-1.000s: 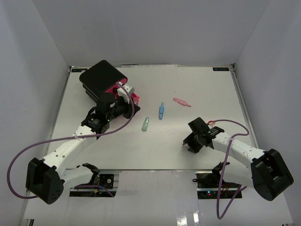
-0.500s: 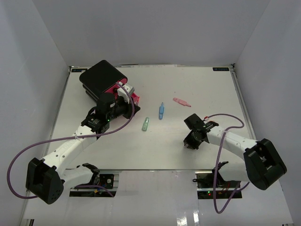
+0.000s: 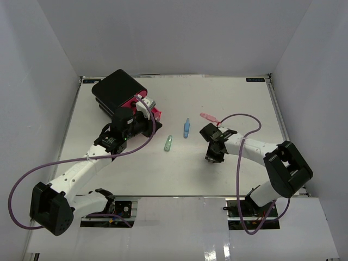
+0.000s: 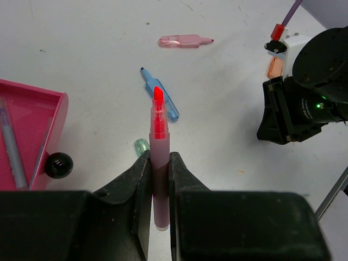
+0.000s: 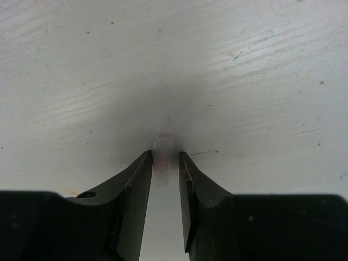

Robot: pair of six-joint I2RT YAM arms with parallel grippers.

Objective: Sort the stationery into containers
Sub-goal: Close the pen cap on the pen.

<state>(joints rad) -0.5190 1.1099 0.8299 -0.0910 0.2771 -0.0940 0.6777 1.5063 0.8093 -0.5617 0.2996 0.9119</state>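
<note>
Well, my left gripper (image 4: 159, 160) clamps a translucent pink highlighter (image 4: 157, 130) near the open pink plastic drawer (image 4: 54, 106). My right gripper (image 5: 165, 156) pinches a small pale pink piece (image 5: 163, 142) only at the fingertips, so it may slip free.

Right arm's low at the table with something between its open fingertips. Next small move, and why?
Probably close the right gripper before lifting it. It is open around a small pale piece at the table, possibly a cap. The left gripper holds a highlighter with its tip bare, beside the open pink drawer. Capping looks due before stowing.
</note>
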